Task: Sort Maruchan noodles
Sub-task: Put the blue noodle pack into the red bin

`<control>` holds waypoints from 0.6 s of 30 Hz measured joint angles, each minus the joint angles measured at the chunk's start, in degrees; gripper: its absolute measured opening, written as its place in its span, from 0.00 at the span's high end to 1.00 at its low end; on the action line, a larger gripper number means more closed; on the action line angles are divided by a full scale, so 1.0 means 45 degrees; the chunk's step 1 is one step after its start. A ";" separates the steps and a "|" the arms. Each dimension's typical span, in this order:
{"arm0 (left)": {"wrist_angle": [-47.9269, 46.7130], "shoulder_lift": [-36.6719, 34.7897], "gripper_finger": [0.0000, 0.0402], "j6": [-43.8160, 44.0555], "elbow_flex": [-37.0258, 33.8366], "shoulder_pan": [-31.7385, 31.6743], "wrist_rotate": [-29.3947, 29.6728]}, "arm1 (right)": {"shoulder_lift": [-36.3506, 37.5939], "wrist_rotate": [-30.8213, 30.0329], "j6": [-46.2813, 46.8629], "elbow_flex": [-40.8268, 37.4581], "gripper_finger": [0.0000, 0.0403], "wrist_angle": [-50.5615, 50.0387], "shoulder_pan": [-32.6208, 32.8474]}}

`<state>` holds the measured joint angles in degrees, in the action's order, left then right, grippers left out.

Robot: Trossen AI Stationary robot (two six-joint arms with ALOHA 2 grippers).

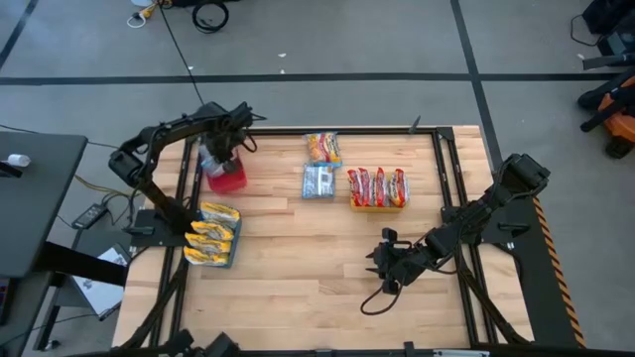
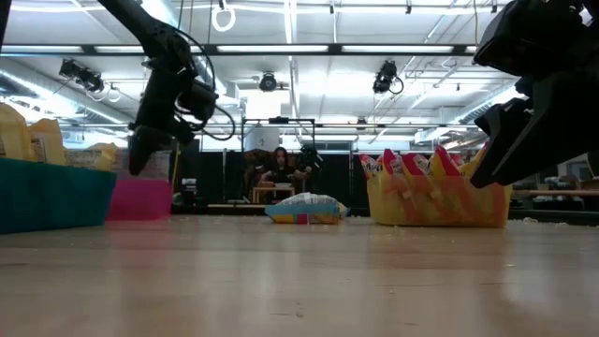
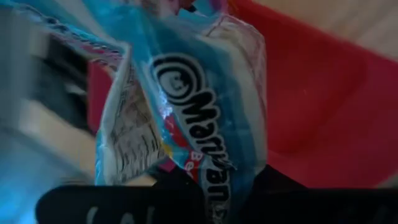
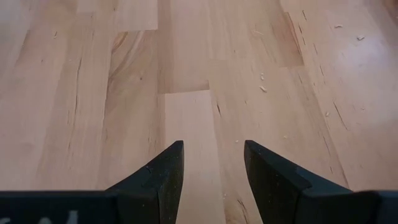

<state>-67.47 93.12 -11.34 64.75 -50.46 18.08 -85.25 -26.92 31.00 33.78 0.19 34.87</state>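
Observation:
My left gripper [image 1: 220, 151] [image 3: 214, 190] hangs over the red bin [image 1: 229, 178] [image 3: 311, 93] at the table's far left, shut on a silver-blue Maruchan packet [image 1: 209, 159] [image 3: 186, 93]. Yellow-orange packets [image 1: 213, 236] stand in the blue bin [image 1: 230, 260]. Red packets [image 1: 377, 184] stand in the yellow bin [image 1: 377, 205] [image 2: 440, 204]. A silver-blue packet [image 1: 317, 181] and an orange-red one [image 1: 322, 148] lie flat on the table's far middle. My right gripper [image 1: 382, 260] [image 4: 213, 163] is open, low over bare wood at the near right. My left gripper pinches the silver-blue packet between its two fingers at one end [image 3: 217, 177], by the printed logo. The packet is lifted clear and reaches out past the fingers over the red bin's hollow, crumpled and twisted. The fingers themselves hide the exact spot of contact.
The wooden table top [image 1: 298, 278] lies bare across its near middle. A black frame rail [image 1: 446, 178] runs along the right side by the right arm. In the low view a person [image 2: 279, 168] sits far off in the room beyond the table.

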 joint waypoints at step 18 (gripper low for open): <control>0.1484 0.0000 0.74 -0.4682 -0.0005 0.1045 0.3670 | 0.0000 0.0379 0.0117 0.0000 0.57 0.0044 -0.0116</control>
<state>-60.79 93.12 -32.41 64.73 -45.76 34.60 -85.25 -25.21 31.53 33.78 0.38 34.35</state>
